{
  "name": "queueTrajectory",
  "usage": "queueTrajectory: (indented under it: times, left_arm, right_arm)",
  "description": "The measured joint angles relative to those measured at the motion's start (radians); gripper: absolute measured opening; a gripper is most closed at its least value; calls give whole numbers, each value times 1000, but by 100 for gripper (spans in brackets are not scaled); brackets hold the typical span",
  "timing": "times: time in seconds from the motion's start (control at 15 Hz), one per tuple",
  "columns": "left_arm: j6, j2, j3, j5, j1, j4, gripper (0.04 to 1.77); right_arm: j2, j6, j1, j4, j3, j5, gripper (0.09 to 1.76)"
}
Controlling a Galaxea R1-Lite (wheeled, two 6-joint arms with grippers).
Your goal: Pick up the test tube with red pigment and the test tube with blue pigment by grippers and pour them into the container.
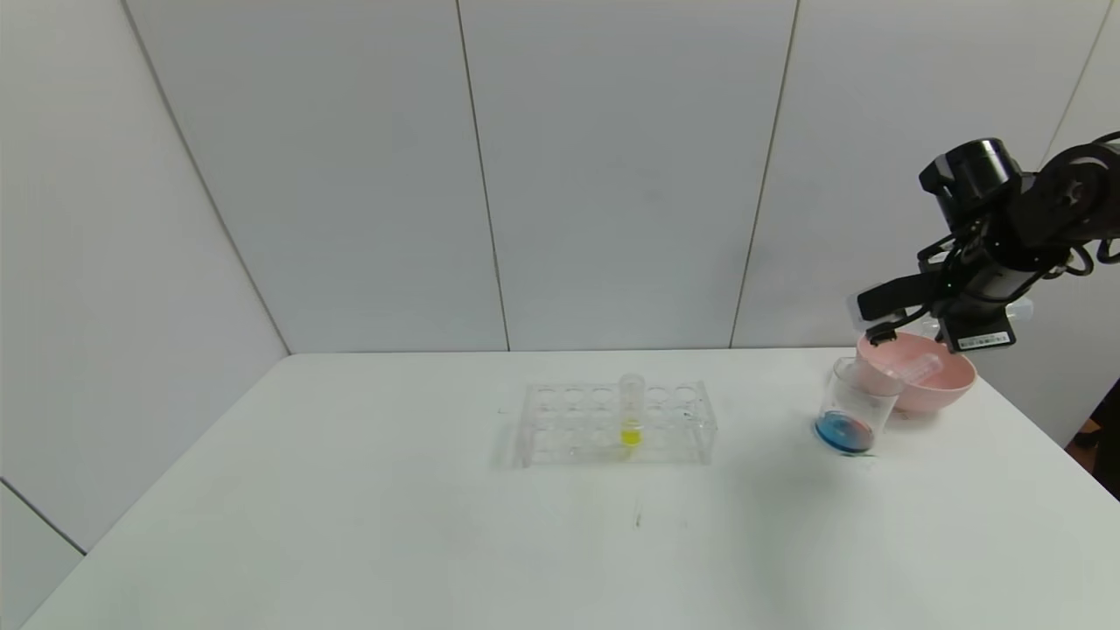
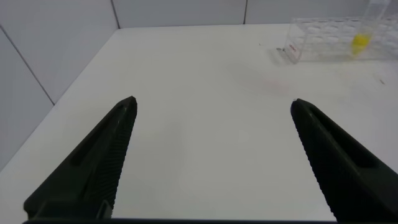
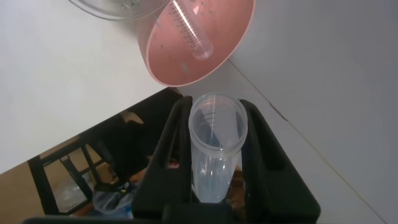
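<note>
The right hand [image 1: 884,319] hangs above the pink bowl [image 1: 949,385], clamped on a clear tube [image 3: 216,146] that looks empty. A second empty tube [image 1: 914,367] lies in the bowl, so I judge the pouring is done and the step in hand is to discard the last tube. Which tube held the red and which the blue, I cannot tell. The container [image 1: 853,407] stands on the counter [image 1: 350,490] just beside the bowl, with blue liquid and a reddish trace at its bottom. The next move calls for lowering over the bowl and releasing — without knocking the beaker. The left hand [image 2: 211,112] is parked low over the counter, fingers wide apart. I count two empty tubes, one yellow-liquid tube [image 1: 631,411] in one rack [image 1: 691,424], one beaker, one bowl.
</note>
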Motion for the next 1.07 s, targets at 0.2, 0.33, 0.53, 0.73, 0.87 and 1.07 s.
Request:
queueTrajectory:
  times: [0.2,0.33,0.53,0.73,0.87,1.07]
  left_arm:
    - [0,0,0,0,0,0,176]
    - [0,0,0,0,0,0,176]
    - [0,0,0,0,0,0,176]
    - [0,0,0,0,0,0,176]
    - [0,0,0,0,0,0,176]
    - [0,0,0,0,0,0,176]
  right_arm:
    - [-1,-17,15,0,0,-52,52]
    - [-1,-20,19,0,0,-75,52]
    - [0,-36,23,-1,0,-98,52]
    - [-1,-41,24,-1,0,-102,52]
    - [-2,-37,26,-1,0,-107,52]
    - [-16,-11,13,7,0,-52,52]
